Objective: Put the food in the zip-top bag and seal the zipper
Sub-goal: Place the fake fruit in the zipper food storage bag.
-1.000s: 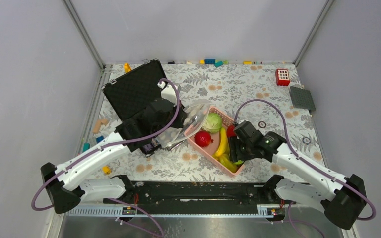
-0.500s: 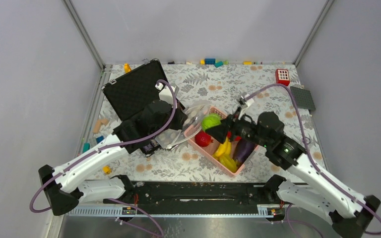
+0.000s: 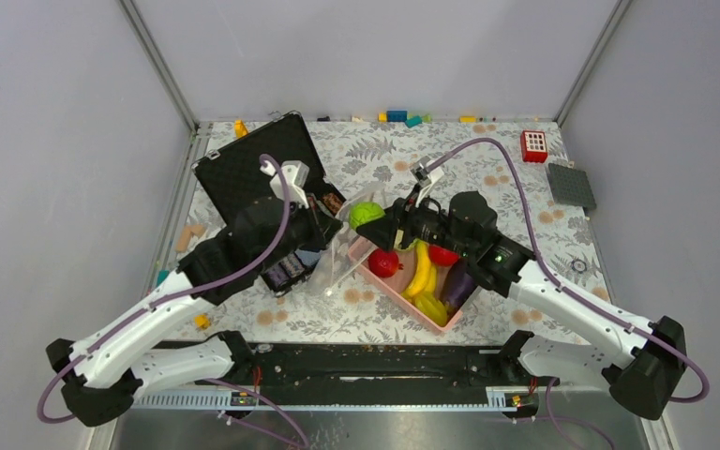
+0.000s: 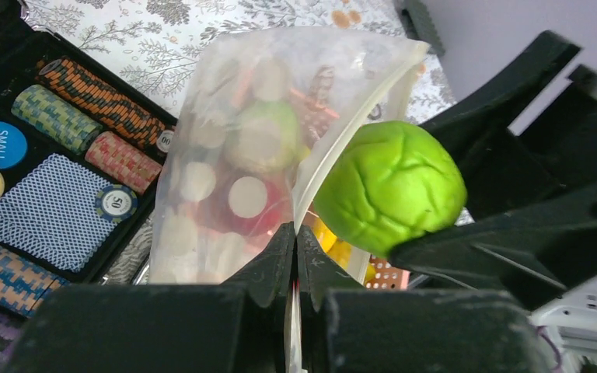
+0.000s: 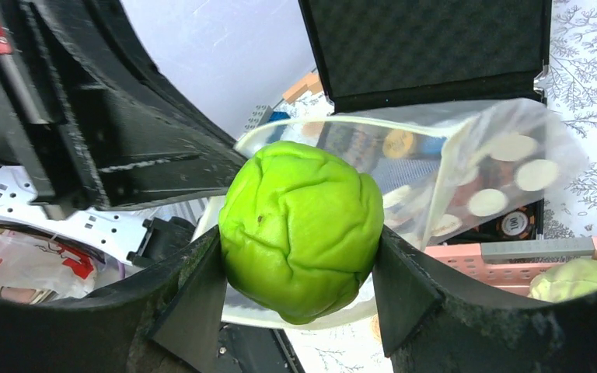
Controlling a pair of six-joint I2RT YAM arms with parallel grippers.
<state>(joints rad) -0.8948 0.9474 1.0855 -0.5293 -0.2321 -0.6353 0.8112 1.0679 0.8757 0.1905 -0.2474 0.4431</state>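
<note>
My right gripper [image 3: 371,217] is shut on a bright green wrinkled cabbage [image 3: 367,214] and holds it at the open mouth of the clear zip-top bag [image 3: 340,255]. In the right wrist view the cabbage [image 5: 303,225] sits between my fingers, with the bag's pale zipper [image 5: 342,124] curving behind it. My left gripper [image 4: 295,233] is shut on the bag's mouth edge and holds the bag [image 4: 233,155] up, zipper [image 4: 357,101] facing the cabbage [image 4: 389,194]. Red apples [image 3: 383,262], bananas [image 3: 422,272] and an eggplant [image 3: 457,286] lie in the pink basket [image 3: 384,283]. A pale cabbage [image 5: 579,280] shows in the basket.
An open black poker chip case [image 3: 253,169] lies behind and under the bag, with chip rows [image 4: 97,97] inside. A red block [image 3: 533,145] and a grey plate [image 3: 571,185] lie at the far right. Small blocks [image 3: 396,116] line the far edge.
My right gripper took the bright green cabbage out of the basket and carried it left to the bag's mouth. My left arm lifted the bag more upright.
</note>
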